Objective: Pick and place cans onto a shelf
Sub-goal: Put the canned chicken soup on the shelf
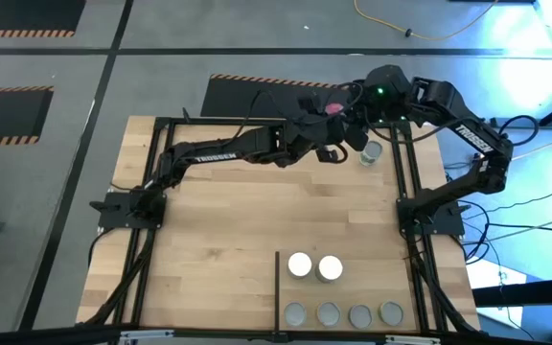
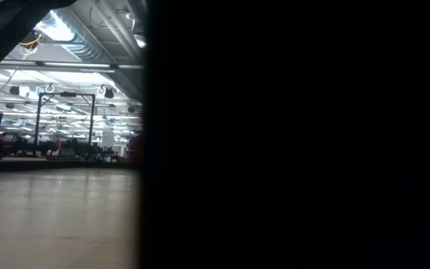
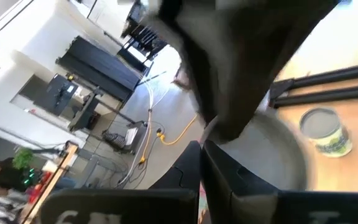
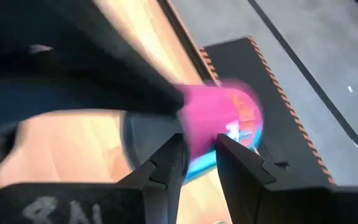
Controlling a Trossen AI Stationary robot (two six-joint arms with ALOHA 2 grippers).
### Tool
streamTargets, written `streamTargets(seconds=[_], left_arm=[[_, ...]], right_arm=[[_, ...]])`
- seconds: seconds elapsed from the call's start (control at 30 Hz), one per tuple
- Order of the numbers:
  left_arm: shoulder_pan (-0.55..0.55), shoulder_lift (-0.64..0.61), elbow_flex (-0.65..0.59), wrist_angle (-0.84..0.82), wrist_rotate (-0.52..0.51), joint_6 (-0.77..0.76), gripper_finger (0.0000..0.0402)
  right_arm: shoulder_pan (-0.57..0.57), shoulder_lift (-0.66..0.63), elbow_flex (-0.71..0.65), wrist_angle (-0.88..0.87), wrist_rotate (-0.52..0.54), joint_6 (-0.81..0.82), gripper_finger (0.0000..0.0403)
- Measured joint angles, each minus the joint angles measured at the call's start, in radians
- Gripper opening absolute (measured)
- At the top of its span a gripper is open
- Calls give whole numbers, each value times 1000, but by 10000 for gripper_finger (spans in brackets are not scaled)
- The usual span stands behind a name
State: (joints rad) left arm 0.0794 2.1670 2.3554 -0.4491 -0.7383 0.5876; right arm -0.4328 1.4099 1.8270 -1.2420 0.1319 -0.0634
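Observation:
A pink can with a blue end is at the tips of my right gripper, in the air over the table's far edge; it also shows in the high view. My left gripper is shut and empty just near of it, close beside my right gripper. A grey-topped can with greenish sides stands on its base at the far right; it also shows in the left wrist view. The shelf, edged by a black bar, carries two white-topped cans and a row of several grey-topped cans. My right gripper has the pink can between its two fingers, which lie against the can's blue end. The fingers slant down from the table's right side. The can is lifted clear of the table and sits tilted. The fingers themselves hide the exact spot of contact.
Black frame rails run along the table's right side and far edge. Bare wood lies between the arms and the shelf. A dark thing close to the lens fills most of the low view.

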Motion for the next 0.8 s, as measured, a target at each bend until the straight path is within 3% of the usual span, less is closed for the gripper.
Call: streamTargets(seconds=[0.53,0.8], left_arm=[[-12,0,0,0,2,24,0],[-12,0,0,4,5,24,0]], right_arm=[[0,4,-2,-6,6,8,94],[0,4,-2,-6,3,-8,22]])
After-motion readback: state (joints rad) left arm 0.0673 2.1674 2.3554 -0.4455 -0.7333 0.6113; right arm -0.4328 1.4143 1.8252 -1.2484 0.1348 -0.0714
